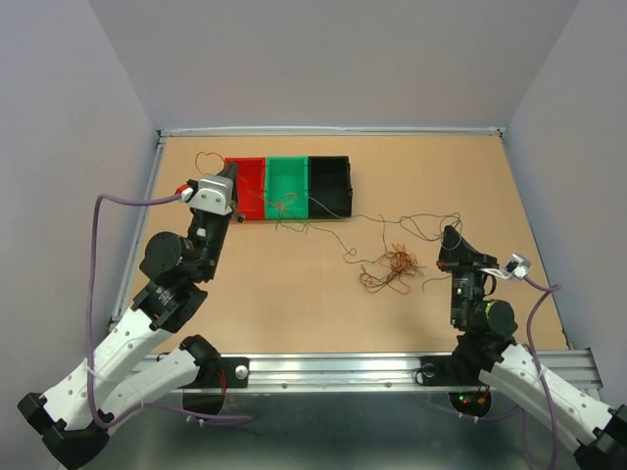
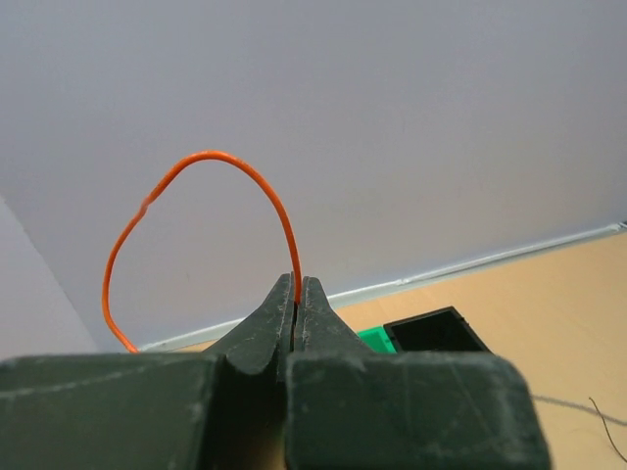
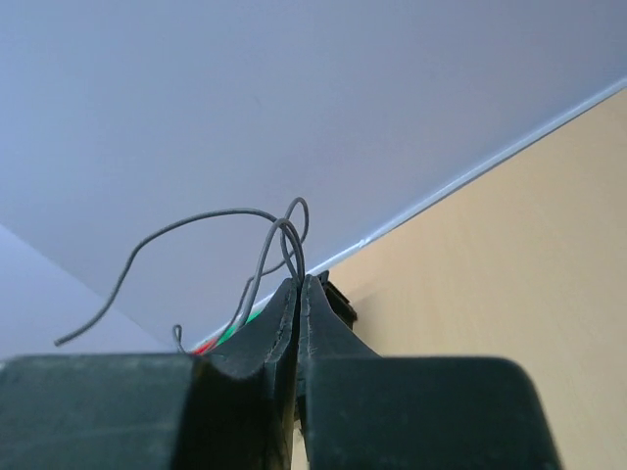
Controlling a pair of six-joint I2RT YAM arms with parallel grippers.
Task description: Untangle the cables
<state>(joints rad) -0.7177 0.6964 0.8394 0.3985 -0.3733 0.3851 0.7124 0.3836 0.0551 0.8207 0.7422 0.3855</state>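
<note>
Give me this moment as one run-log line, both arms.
left fingers: shut on orange wire | right fingers: shut on grey wire | tangle: on table, near right fingers

Green bin (image 1: 287, 184) sits mid-row on the far-left part of the tan tabletop (image 1: 294, 313). Red bin (image 1: 251, 176) touches its L side, black bin (image 1: 329, 183) its R side. All 3 open-topped, one straight row. Pale grey walls (image 1: 333, 59) beyond it. Alu rail (image 1: 333, 370) well apart, at near edge.
</note>
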